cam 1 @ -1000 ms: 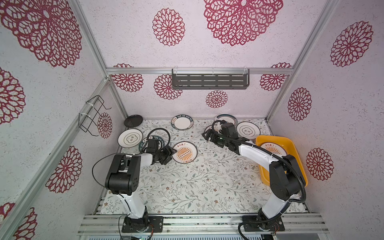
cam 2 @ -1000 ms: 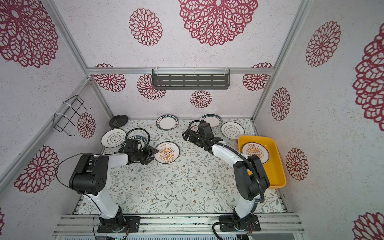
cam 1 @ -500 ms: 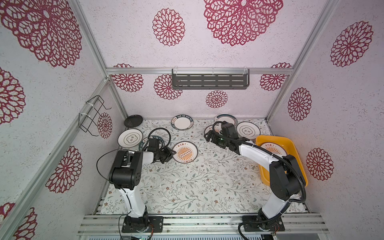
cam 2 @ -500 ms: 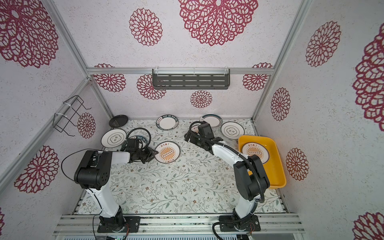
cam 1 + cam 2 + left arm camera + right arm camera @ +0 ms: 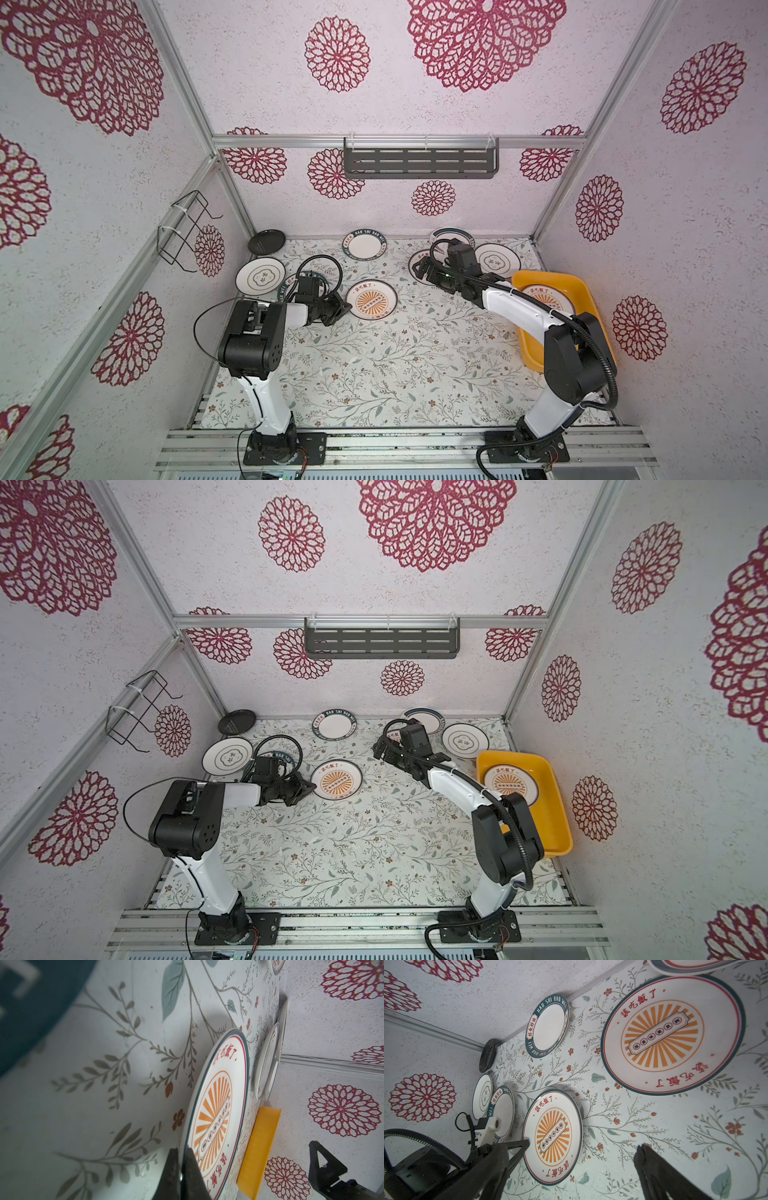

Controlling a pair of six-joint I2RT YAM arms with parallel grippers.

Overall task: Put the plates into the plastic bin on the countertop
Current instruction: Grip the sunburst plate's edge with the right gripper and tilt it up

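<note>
My left gripper [image 5: 348, 307] [image 5: 181, 1167] is shut on the near-left rim of a sunburst plate [image 5: 371, 300] [image 5: 336, 780] [image 5: 218, 1105] lying on the countertop [image 5: 374, 365]. My right gripper [image 5: 422, 270] [image 5: 571, 1147] hangs open just above a second sunburst plate [image 5: 672, 1032], mostly hidden under it in both top views. The yellow-orange plastic bin [image 5: 552, 275] [image 5: 552, 825] at the right wall holds one sunburst plate [image 5: 544, 297]. Other plates lie along the back: black [image 5: 266, 242], teal-lettered [image 5: 365, 245], line-motif [image 5: 260, 276] [image 5: 496, 260].
A teal-rimmed plate [image 5: 291, 286] lies partly under the left wrist, another [image 5: 451, 237] behind the right wrist. A grey slotted shelf [image 5: 419, 162] hangs on the back wall and a wire rack [image 5: 187, 232] on the left wall.
My left gripper has closed from open onto the sunburst plate's rim. The right gripper has stayed open and barely shifted.
</note>
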